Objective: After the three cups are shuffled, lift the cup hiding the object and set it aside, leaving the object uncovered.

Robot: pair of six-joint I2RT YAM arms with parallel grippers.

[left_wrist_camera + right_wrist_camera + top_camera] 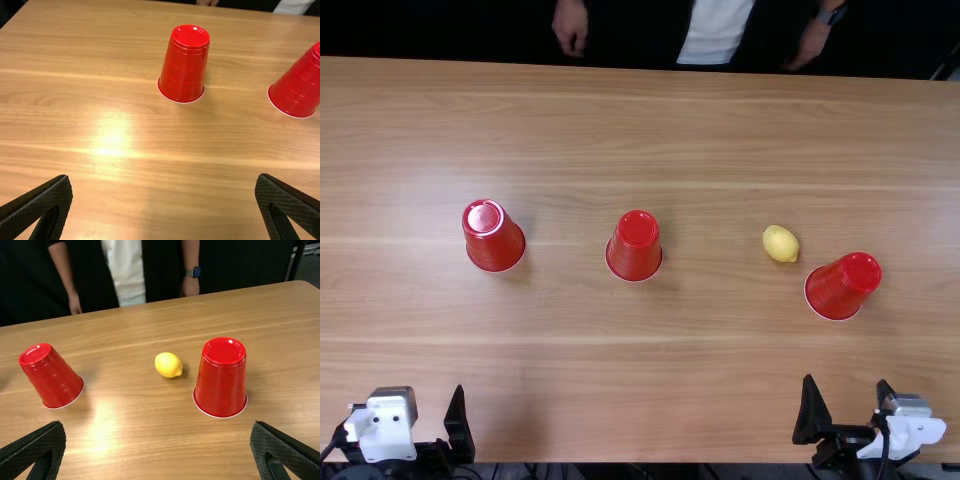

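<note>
Three red cups stand upside down in a row across the table: the left cup (492,236) (184,65), the middle cup (635,246) (299,85) (50,376) and the right cup (842,286) (221,377). A small yellow lemon (781,243) (168,365) lies uncovered on the wood between the middle and right cups, close to the right one but not touching it. My left gripper (162,210) sits open at the near edge, in front of the left cup. My right gripper (845,408) (160,455) is open too, at the near edge in front of the right cup. Neither holds anything.
The wooden table (640,130) stretches wide and bare behind the cups, and a broad strip of wood separates the cups from both grippers at the near edge.
</note>
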